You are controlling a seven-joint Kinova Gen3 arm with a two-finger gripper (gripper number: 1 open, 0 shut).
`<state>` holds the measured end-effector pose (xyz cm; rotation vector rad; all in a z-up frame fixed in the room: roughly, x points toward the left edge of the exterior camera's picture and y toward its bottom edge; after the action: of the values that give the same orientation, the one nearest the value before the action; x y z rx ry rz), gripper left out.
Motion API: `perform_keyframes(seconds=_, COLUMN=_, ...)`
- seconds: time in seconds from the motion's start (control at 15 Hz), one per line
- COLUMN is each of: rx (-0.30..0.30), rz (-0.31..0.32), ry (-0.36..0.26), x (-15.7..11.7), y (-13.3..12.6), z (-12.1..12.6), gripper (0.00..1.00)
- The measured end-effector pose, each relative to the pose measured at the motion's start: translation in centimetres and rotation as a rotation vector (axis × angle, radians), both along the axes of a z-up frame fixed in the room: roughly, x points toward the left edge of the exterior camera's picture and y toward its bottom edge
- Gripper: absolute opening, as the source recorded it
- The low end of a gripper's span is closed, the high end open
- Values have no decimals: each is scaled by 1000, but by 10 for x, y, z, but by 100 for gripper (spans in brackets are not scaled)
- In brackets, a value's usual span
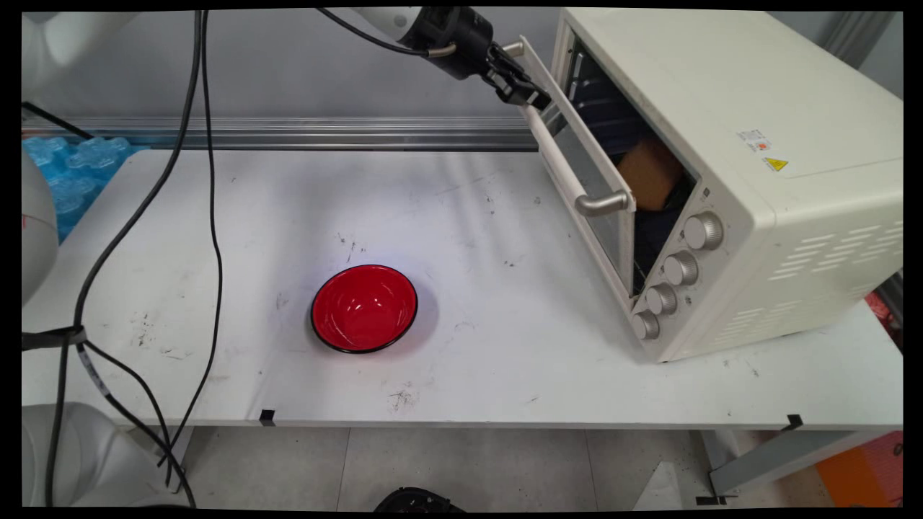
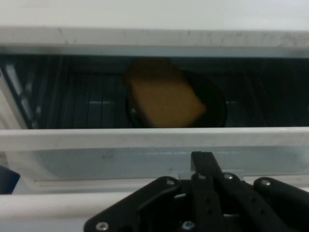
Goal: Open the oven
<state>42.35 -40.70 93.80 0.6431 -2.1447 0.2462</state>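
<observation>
Looking along the arm in the main view, you find the claw (image 1: 530,97) at the far upper corner of the toaster oven's (image 1: 721,108) door (image 1: 585,176), right by the far end of its handle (image 1: 555,153). The claw is clenched, but you cannot tell from either view whether it actually touches the door. The door hangs partly open, tilted out from the top. Through the gap the hand view shows you a golden-brown slice of bread (image 2: 164,101) lying on a dark round dish (image 2: 215,110) on the rack inside; from the main view the same slice (image 1: 649,173) shows through the gap too. 4 silver knobs (image 1: 681,268) run down the oven's front. A red bowl (image 1: 364,308) with a black rim sits empty on the counter (image 1: 505,353), well apart from the oven. On the oven's top you can see a yellow triangle warning sticker (image 1: 776,164) and a small white label (image 1: 754,140); its print is too small to read.
</observation>
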Motion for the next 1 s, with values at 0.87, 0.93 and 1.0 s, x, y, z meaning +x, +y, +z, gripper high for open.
perform_keyframes(seconds=0.87, rx=53, rz=0, ry=-90, x=8, y=19, z=-14, gripper=0)
perform_keyframes(seconds=0.93, rx=55, rz=1, ry=-95, x=9, y=20, z=-16, gripper=0)
perform_keyframes(seconds=1.0, rx=57, rz=4, ry=-99, x=10, y=22, z=-19, gripper=0)
